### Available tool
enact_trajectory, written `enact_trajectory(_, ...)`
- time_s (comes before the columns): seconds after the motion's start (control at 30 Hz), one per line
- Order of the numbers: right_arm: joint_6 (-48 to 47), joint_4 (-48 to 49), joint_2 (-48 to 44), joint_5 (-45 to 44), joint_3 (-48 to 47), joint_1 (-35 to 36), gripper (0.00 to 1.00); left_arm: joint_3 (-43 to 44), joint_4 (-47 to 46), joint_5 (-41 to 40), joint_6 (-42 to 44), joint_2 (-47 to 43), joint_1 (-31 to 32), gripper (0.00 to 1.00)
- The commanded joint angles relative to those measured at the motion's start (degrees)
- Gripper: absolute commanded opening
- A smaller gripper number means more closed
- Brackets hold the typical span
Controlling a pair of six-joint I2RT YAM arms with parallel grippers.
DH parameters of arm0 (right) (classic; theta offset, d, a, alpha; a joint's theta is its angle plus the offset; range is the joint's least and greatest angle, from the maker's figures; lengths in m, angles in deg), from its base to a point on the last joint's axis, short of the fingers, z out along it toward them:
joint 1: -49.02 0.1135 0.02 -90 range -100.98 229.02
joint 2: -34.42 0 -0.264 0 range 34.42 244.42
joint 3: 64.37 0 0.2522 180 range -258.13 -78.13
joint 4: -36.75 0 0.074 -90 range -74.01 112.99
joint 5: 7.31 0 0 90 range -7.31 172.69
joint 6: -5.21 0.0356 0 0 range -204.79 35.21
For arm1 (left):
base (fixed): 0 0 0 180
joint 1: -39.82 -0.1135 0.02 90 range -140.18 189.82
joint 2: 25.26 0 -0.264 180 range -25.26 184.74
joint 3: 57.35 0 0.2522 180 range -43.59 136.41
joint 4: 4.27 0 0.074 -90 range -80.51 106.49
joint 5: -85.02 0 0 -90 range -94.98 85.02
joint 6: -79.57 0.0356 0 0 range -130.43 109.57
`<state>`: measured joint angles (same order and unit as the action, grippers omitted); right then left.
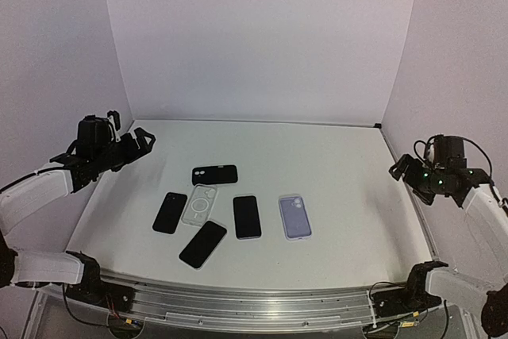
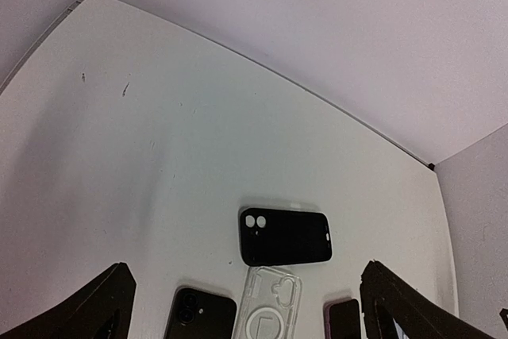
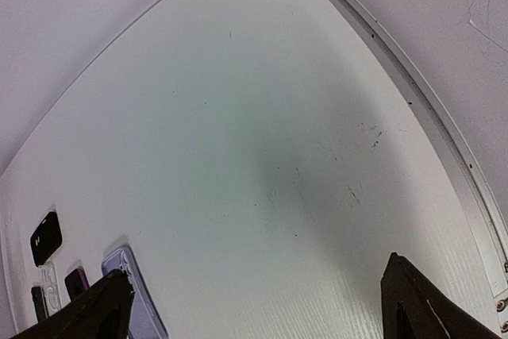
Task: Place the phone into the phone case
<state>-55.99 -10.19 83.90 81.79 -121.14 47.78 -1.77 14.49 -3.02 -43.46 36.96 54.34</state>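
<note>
Several phones and cases lie mid-table. A black case (image 1: 214, 175) (image 2: 286, 236) lies farthest back, with a clear case (image 1: 199, 205) (image 2: 267, 311) just in front of it. To the left lies a black phone (image 1: 169, 213) (image 2: 198, 317), camera side up, and another black phone (image 1: 203, 244) lies nearest. A purple-edged phone (image 1: 247, 217) (image 2: 344, 320) lies screen up beside a lavender case (image 1: 294, 217) (image 3: 131, 299). My left gripper (image 1: 139, 144) (image 2: 246, 275) hangs open above the table's left edge. Over the right edge, my right gripper (image 1: 401, 171) (image 3: 255, 267) is open too. Neither holds anything.
White walls close off the table (image 1: 333, 164) at the back and both sides. A metal rail (image 1: 254, 295) runs along the near edge, with the arm bases at its two ends.
</note>
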Motion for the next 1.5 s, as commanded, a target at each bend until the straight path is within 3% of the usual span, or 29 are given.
enact_trajectory(0.0,-0.67,-0.47,-0.05,-2.71,0.09,-0.09,0.98,-0.72,0.52,-0.37,-0.87,-2.94,-0.27,1.00)
enact_trajectory(0.2,-0.46,-2.95,1.77,4.81,-1.94,-0.08,0.98,-0.69,1.82,0.69,-1.02,-3.22,-0.28,1.00)
enact_trajectory(0.47,0.20,-7.18,5.83,6.98,-4.59,0.22,0.98,3.17,7.89,1.58,-2.03,1.07,-0.24,1.00)
enact_trajectory(0.7,-0.29,-8.77,7.01,-0.62,-5.08,7.37,0.98,6.03,11.82,3.37,-3.40,5.75,1.51,1.00)
enact_trajectory(0.87,-0.67,-9.16,8.19,-4.67,-4.30,10.22,0.98,9.58,14.83,1.45,-6.68,10.94,7.98,1.00)
enact_trajectory(1.07,-2.62,-9.77,9.21,-7.96,-2.62,11.15,0.98,16.42,20.90,-6.68,-13.78,20.72,21.97,1.00)
enact_trajectory(1.3,-4.37,-9.98,8.15,-10.03,-0.26,11.21,0.98,31.49,27.80,-13.52,-19.52,36.06,34.92,1.00)
enact_trajectory(1.47,-4.48,-9.97,8.10,-10.70,0.14,11.25,0.98,45.53,35.94,-14.29,-20.75,50.37,39.01,1.00)
